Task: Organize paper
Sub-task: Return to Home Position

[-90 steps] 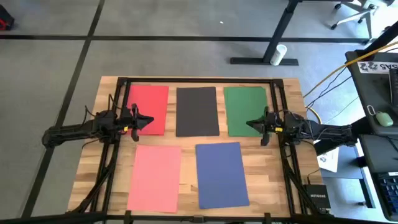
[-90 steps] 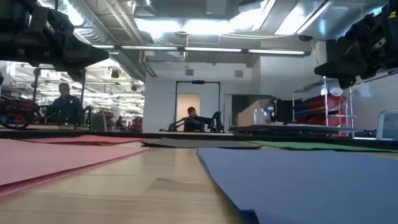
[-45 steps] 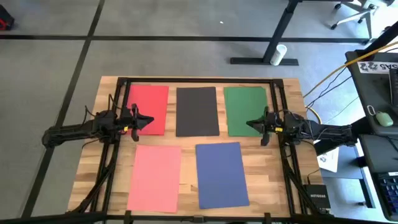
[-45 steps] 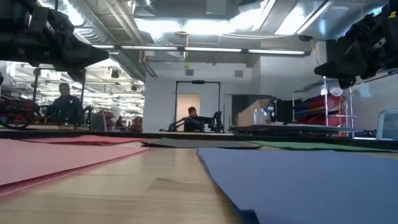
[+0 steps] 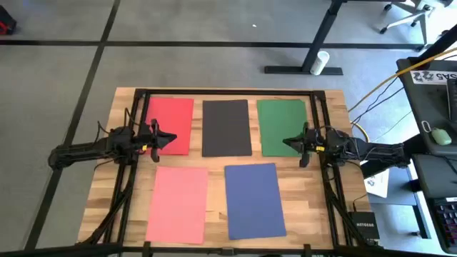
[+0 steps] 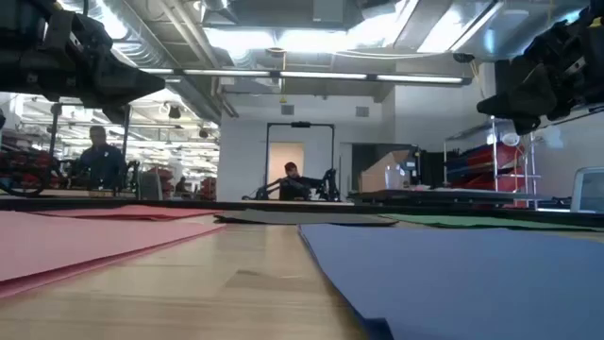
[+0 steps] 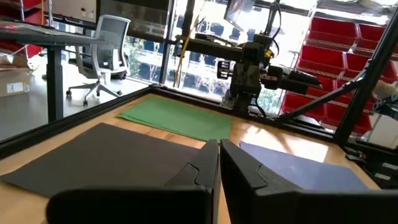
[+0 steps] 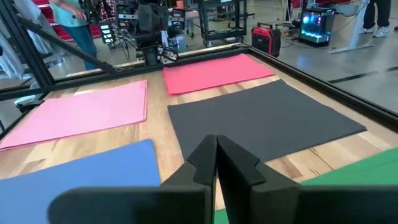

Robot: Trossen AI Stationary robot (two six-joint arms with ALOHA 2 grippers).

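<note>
The left gripper and the right gripper hang closed and empty above the paper, probably because it lies sorted.

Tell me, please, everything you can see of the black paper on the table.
The black paper is a thin, matte, dark rectangle lying flat on the table, in the middle of the row of three. Bare wood separates it from the red paper on one side, the green paper on the other and the blue paper in the other row. Its edges look straight; whether it is one sheet or several cannot be told. Neither the left tool nor the right tool touches it.
</note>
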